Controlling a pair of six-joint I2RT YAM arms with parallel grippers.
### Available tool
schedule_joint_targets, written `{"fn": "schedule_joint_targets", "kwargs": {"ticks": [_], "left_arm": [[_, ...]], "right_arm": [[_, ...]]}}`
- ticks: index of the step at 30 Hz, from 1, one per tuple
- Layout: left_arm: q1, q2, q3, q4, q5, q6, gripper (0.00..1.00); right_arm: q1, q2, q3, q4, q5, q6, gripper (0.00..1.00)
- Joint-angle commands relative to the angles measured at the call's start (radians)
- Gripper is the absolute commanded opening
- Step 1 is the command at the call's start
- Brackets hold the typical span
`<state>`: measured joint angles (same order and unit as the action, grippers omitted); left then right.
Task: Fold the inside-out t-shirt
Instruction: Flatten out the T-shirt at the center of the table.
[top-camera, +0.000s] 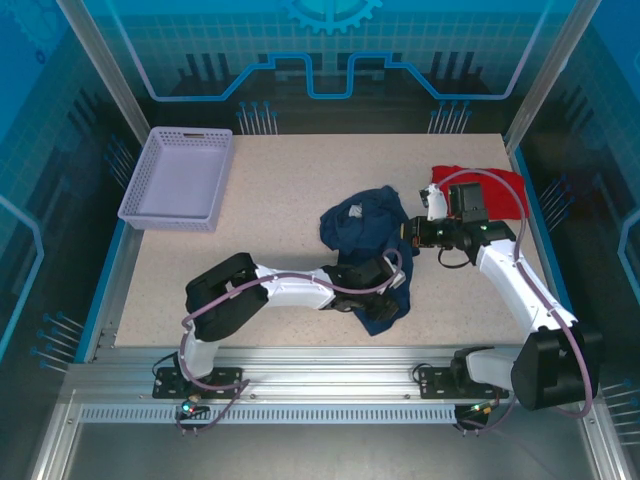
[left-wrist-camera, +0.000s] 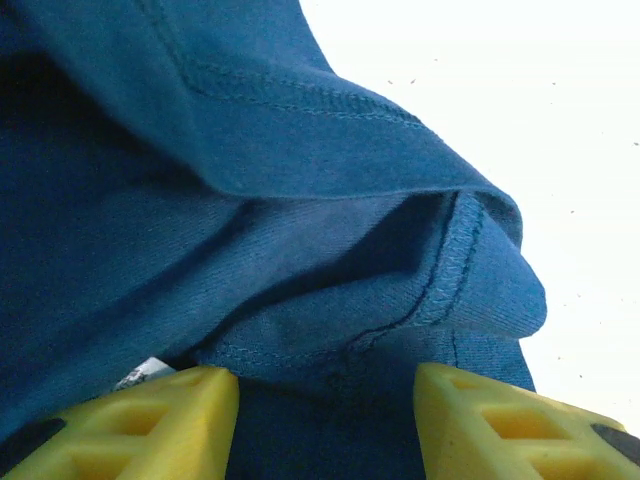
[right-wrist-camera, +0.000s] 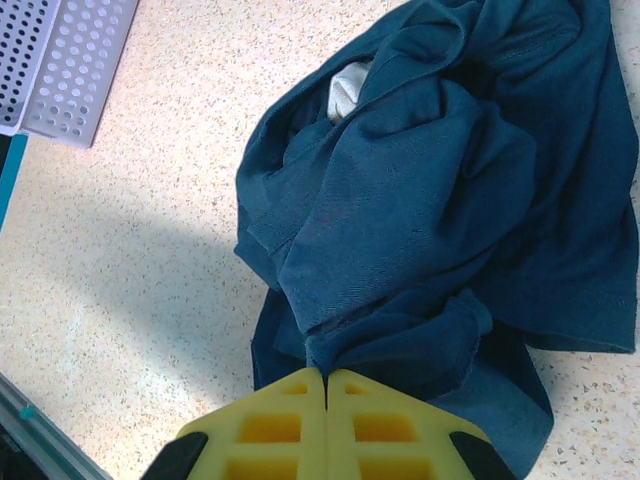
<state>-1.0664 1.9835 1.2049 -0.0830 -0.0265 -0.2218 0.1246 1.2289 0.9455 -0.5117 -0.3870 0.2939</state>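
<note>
while pressed tightly together, pinches a raised fold of the inside-out t-shirt (right-wrist-camera: 430, 200) at the very tips of the right gripper (right-wrist-camera: 325, 375), with the rest of the rumpled navy heap spread ahead of those jaws and a pale tag (right-wrist-camera: 347, 88) farther ahead. at the left gripper (left-wrist-camera: 320, 378), stands with yellow fingers (left-wrist-camera: 150, 415) apart, with dark cloth filling the gap between the jaws and a stitched hem (left-wrist-camera: 445, 270) curling just ahead. a purple basket (right-wrist-camera: 60, 60) sits ahead and left of the right jaws.
</note>
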Motion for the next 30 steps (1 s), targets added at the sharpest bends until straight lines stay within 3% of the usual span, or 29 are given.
{"fn": "schedule_joint_targets", "kwargs": {"ticks": [1, 8, 15, 21, 30], "left_arm": [[-0.017, 0.036, 0.031, -0.060, 0.001, 0.062, 0.50], [-0.018, 0.028, 0.031, -0.091, -0.053, 0.087, 0.26], [-0.006, -0.068, -0.021, -0.002, -0.027, 0.043, 0.17], [0.029, -0.120, -0.063, 0.044, 0.026, 0.009, 0.00], [0.137, -0.303, -0.211, 0.153, 0.074, -0.100, 0.00]], "right_arm": [[-0.023, -0.019, -0.016, 0.003, -0.028, -0.015, 0.00], [-0.028, -0.014, -0.023, 0.006, -0.035, -0.015, 0.00], [-0.031, -0.002, -0.014, 0.003, -0.035, -0.021, 0.00], [-0.035, 0.011, -0.004, 0.004, -0.039, -0.022, 0.00], [-0.068, -0.025, 0.015, -0.032, 0.039, -0.030, 0.00]]}}
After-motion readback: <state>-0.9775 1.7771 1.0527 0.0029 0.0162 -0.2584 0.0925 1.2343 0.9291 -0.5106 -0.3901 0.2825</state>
